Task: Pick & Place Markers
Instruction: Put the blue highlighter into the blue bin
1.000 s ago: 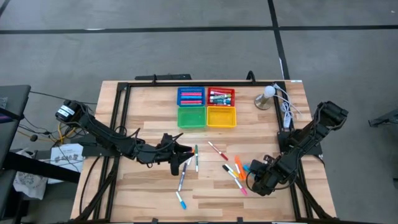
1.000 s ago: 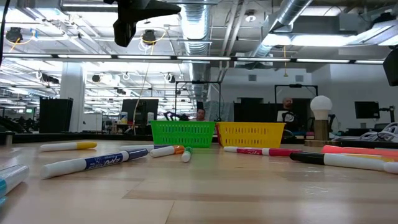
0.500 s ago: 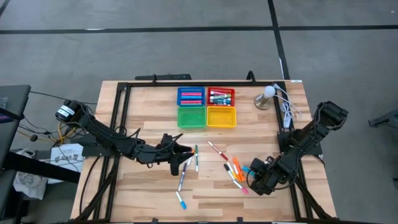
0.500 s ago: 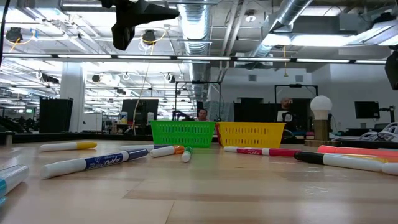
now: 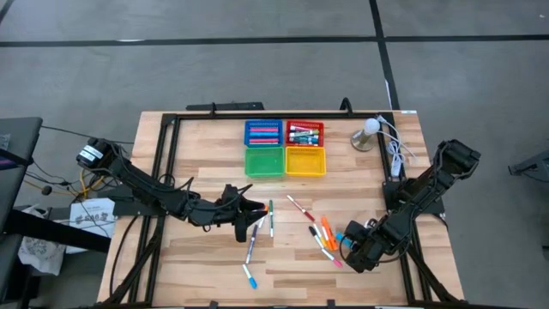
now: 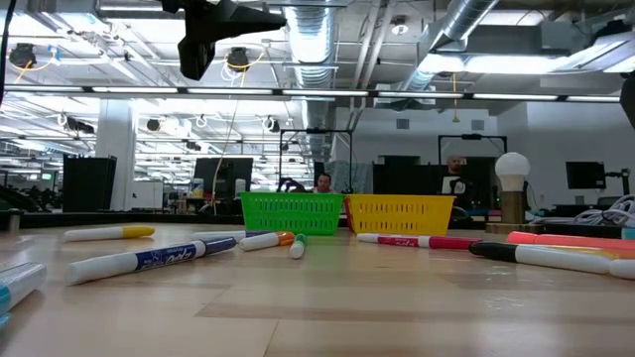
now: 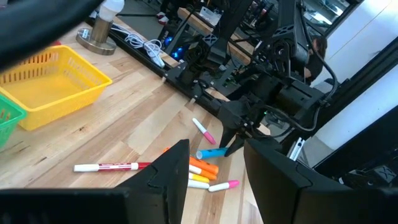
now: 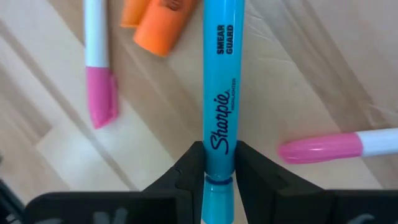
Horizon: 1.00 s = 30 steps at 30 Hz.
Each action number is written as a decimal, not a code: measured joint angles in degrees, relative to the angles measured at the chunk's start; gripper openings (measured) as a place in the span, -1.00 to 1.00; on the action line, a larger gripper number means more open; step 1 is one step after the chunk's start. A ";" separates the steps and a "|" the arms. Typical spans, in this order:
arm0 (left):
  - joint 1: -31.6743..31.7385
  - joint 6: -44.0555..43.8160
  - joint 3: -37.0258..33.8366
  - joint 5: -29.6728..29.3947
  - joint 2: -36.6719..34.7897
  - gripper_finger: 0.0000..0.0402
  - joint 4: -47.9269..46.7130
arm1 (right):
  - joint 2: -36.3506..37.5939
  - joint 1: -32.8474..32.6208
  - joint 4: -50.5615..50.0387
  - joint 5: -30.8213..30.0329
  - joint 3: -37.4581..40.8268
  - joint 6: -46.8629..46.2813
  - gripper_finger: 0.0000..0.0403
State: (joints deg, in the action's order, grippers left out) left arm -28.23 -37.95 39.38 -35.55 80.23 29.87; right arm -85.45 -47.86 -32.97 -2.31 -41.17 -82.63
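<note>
Loose markers lie on the wooden table: an orange pair (image 5: 327, 229), pink ones (image 5: 330, 256), a red-capped one (image 5: 299, 207), a green-capped one (image 5: 271, 216) and blue-capped ones (image 5: 251, 243). My right gripper (image 8: 219, 163), at the near right (image 5: 347, 240), points down and is shut on a light blue marker (image 8: 222, 74), also seen in the left wrist view (image 7: 211, 153). My left gripper (image 7: 214, 186) hovers open above the table's middle (image 5: 257, 210) with nothing between its fingers. My right gripper pinches the blue marker's barrel (image 8: 219, 149) between its two fingers (image 8: 186, 174), by the printed name and close to the seam near one end. The fingers come from above and lie across the marker. The marker lies level; whether it is clear of the table I cannot tell.
Four square trays stand at the far middle: blue (image 5: 263, 133), red (image 5: 304, 134), green (image 5: 264, 160), yellow (image 5: 305, 160). A white ball on a round base (image 5: 367, 133) and white cables (image 5: 395, 150) sit at the far right. Bare wood lies along the near edge.
My right gripper has stayed over the blue marker and has rolled a little about its own pointing line. My left gripper has kept still.
</note>
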 joint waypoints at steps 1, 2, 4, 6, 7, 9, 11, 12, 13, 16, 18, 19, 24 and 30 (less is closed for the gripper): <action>-0.01 0.00 0.00 0.00 0.00 -0.24 0.00 | 0.00 0.00 0.00 -0.04 -0.29 0.00 -0.67; 0.00 -0.01 0.00 0.00 0.00 -0.24 0.00 | 0.00 0.00 -0.02 -0.21 -0.65 0.00 -0.67; 0.00 0.00 0.00 0.00 0.00 -0.24 0.06 | 0.00 0.10 0.02 -0.33 -1.40 0.04 -0.67; 0.00 -0.02 0.00 0.00 0.00 -0.24 0.20 | 0.00 0.45 -0.02 -0.61 -2.20 0.47 -0.67; 0.00 -0.20 -0.02 0.02 0.00 -0.24 0.22 | 0.00 0.75 0.00 -0.71 -2.70 1.02 -0.67; 0.00 -1.18 -0.02 0.01 0.00 -0.24 0.23 | 0.00 1.50 0.30 -1.65 -3.75 2.74 -0.67; 0.02 -1.94 -0.02 0.02 0.00 -0.24 0.43 | 0.00 2.52 0.50 -3.33 -4.85 4.78 -0.67; 0.02 -2.57 -0.02 0.02 0.00 -0.24 0.60 | 0.00 3.17 0.78 -4.22 -5.40 5.94 -0.67; 0.04 -3.24 -0.02 0.02 0.00 -0.24 0.65 | 0.00 3.93 1.07 -5.13 -6.00 7.15 -0.67; 0.28 -6.46 -0.02 0.02 0.00 -0.24 0.81 | 0.00 6.64 2.81 -7.31 -7.66 11.31 -0.67; 0.63 -9.21 -0.02 0.03 0.00 -0.24 1.15 | 0.00 8.73 4.56 -8.59 -8.82 14.34 -0.67; 0.84 -10.49 -0.02 0.02 0.00 -0.24 1.18 | 0.00 9.93 5.71 -9.17 -9.28 15.81 -0.67; 2.35 -16.99 -0.02 -0.12 0.00 -0.24 1.58 | 0.00 16.20 13.37 -11.36 -11.34 21.39 -0.67; 3.32 -18.49 -0.02 -3.46 0.00 -0.24 2.38 | 0.00 23.18 24.87 -11.26 -12.91 27.33 -0.67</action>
State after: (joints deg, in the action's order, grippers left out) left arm -24.91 -56.45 39.35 -39.01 80.23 32.25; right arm -85.45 -24.67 -8.11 -13.57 -54.07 -55.30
